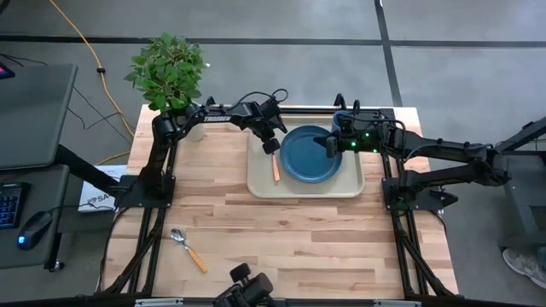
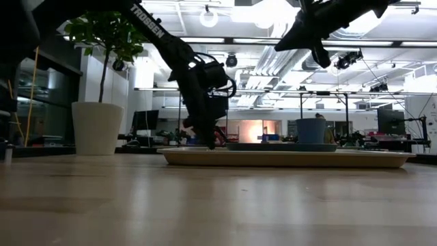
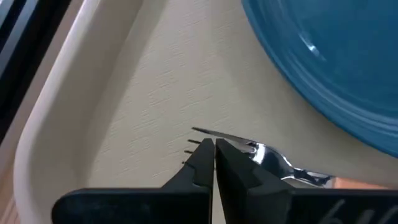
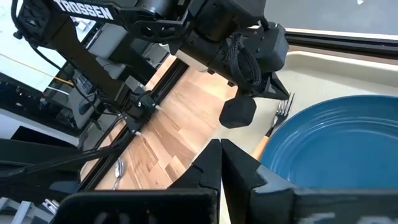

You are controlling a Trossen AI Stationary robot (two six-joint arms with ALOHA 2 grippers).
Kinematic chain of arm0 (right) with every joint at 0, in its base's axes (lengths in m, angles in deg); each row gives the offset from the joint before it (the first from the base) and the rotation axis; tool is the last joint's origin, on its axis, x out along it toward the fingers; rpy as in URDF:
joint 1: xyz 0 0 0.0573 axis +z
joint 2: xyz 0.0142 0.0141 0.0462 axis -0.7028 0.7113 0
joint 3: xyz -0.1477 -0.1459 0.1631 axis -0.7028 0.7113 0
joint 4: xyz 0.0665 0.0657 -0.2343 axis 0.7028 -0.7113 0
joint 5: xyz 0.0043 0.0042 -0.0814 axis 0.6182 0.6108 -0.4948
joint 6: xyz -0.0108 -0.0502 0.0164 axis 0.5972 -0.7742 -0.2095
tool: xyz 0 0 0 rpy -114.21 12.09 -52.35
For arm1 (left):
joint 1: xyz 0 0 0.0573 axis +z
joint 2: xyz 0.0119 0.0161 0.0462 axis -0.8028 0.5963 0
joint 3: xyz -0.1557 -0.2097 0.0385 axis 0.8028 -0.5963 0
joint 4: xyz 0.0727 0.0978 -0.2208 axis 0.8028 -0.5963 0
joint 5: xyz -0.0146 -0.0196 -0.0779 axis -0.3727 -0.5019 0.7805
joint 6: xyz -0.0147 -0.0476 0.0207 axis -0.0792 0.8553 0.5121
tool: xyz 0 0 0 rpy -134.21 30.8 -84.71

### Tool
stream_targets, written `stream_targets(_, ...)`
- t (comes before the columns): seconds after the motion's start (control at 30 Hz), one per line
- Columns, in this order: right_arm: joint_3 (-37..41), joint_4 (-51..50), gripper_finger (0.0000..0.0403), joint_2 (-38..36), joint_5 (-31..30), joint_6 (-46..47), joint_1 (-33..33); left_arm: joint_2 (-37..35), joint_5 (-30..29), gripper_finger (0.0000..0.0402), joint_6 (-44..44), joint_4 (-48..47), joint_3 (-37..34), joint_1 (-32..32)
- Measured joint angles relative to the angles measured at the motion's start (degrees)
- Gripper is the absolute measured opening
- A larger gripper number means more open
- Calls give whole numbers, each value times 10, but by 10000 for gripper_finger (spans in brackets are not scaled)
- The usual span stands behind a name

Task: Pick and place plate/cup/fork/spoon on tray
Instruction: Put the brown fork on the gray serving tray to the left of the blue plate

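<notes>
Cream plastic, the big rectangular tray [image 1: 305,188] is sitting at the desk's far edge, carrying the round dark blue plate [image 1: 310,154], the small light-blue cup [image 1: 342,121] in its far right corner, and the orange-handled fork [image 1: 275,168] along its left rim. The left gripper [image 3: 214,163] is hanging over the fork's tines with fingers pressed together, holding nothing. The right gripper [image 4: 220,163] is hovering above the plate, pinched closed and empty. The orange-handled spoon [image 1: 188,248] is lying near the desk's near-left corner.

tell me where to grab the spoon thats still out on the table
Grip the spoon across its orange handle, near the middle, coming straight down from above. It lies flat on the bare wooden table, bowl toward the far left and handle toward the near right, so the fingers should close across the handle's narrow width. The rounded metal bowl would likely slip. It lies on the left gripper's side.
</notes>
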Motion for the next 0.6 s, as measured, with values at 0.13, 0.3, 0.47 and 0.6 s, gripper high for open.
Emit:
stream_targets(0.13, 0, 5, 0, 0, 0, -9, 0, -2, -1, 0, 3, -3, 2, -2)
stream_targets(0.3, 0, 5, 0, 0, 0, -26, 0, -43, -28, 0, -18, -53, 29, 14)
stream_targets(0.47, 0, 5, 0, 0, 0, -39, 0, -28, -23, 0, -18, -101, 35, 43)
stream_targets(0.6, 0, 5, 0, 0, 0, -39, 0, -3, -9, 0, -15, -145, 35, 50)
